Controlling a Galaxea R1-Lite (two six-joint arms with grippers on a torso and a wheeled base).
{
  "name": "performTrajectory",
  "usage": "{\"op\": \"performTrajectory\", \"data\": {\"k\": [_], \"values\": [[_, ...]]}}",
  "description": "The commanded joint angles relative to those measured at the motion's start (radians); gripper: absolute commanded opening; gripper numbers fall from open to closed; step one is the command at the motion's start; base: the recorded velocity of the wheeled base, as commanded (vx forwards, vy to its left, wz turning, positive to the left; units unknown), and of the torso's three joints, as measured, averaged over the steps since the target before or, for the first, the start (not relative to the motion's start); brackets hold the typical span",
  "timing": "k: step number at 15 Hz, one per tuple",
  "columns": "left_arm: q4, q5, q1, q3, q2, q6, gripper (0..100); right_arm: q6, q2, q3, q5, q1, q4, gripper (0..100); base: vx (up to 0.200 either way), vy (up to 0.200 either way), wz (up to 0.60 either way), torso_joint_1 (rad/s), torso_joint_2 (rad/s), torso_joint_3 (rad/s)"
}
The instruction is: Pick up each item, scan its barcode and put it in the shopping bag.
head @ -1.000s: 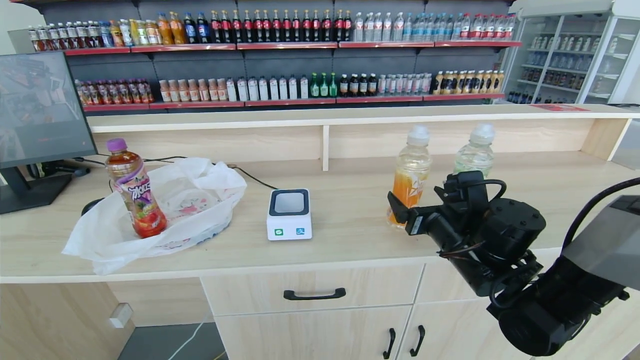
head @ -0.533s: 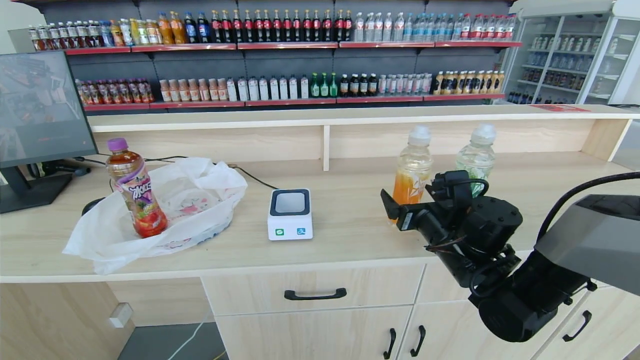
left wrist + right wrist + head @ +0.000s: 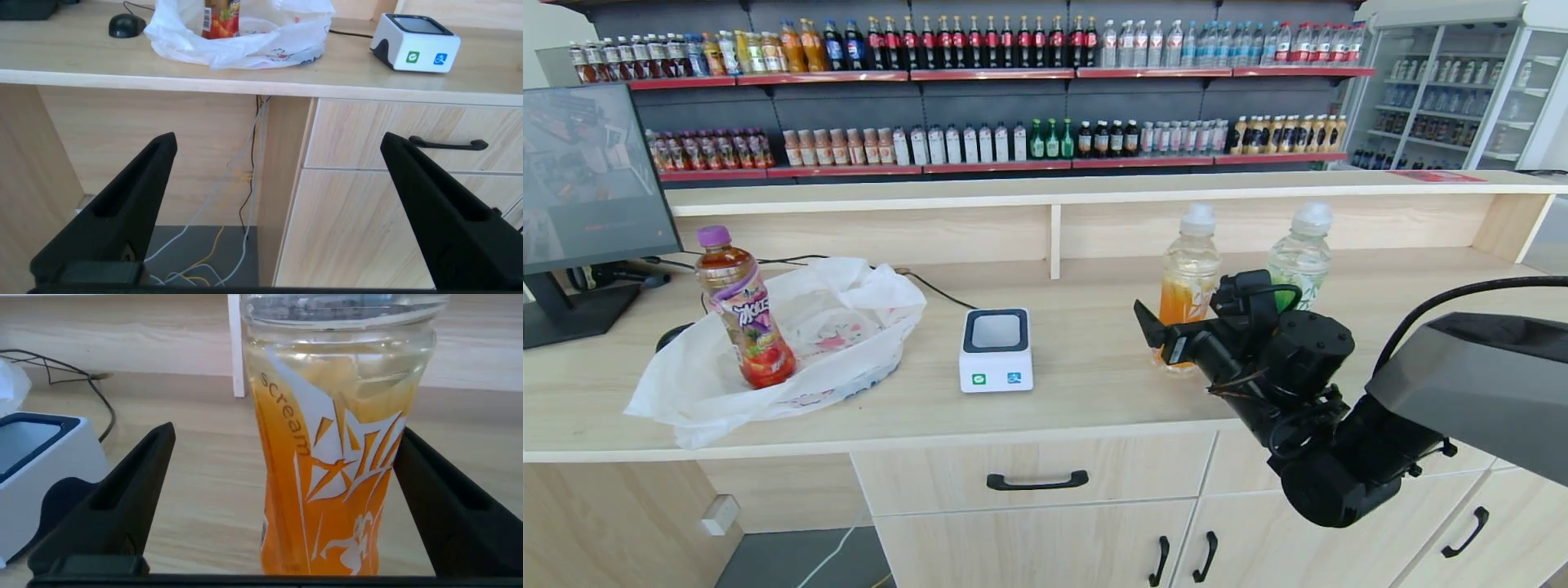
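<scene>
**Shop counter: right gripper spread around the orange drink**

A pale wooden checkout counter [image 3: 1094,351] runs across a shop, with shelves of bottled drinks [image 3: 1013,82] on the wall behind it. The white barcode scanner [image 3: 996,349] sits near the middle of the counter.

The right gripper [image 3: 286,457] is to the right of the scanner at counter height. Its jaws are wide apart with the orange drink bottle [image 3: 327,474] standing between them. A gap shows only on the left side of the bottle, so it is not clamped. The bottle is upright on the counter, well to the right of the scanner. A green drink bottle [image 3: 1298,253] stands just beyond it, farther from the scanner.

The left gripper [image 3: 278,143] hangs lower than the scanner, in front of the cabinet fronts. Its fingers are spread and hold nothing.

Left of the scanner lies the white shopping bag [image 3: 841,327], crumpled open, with a red tea bottle [image 3: 742,310] upright in it. Farther left of the bag is a dark monitor [image 3: 588,180].
</scene>
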Motion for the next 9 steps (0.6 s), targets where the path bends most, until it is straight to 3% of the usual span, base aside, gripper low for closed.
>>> {"op": "performTrajectory", "data": {"k": [1, 9], "values": [[0.0, 0.0, 0.0, -0.001, 0.0, -0.001, 100, -0.001, 0.015, -0.009, 0.0, -0.012, -0.001, 100, 0.0, 0.0, 0.0, 0.0, 0.0, 0.0], [0.0, 0.0, 0.0, 0.001, 0.0, -0.001, 100, -0.067, 0.043, -0.069, 0.0, -0.053, -0.001, 100, 0.0, 0.0, 0.0, 0.0, 0.0, 0.0]]}}
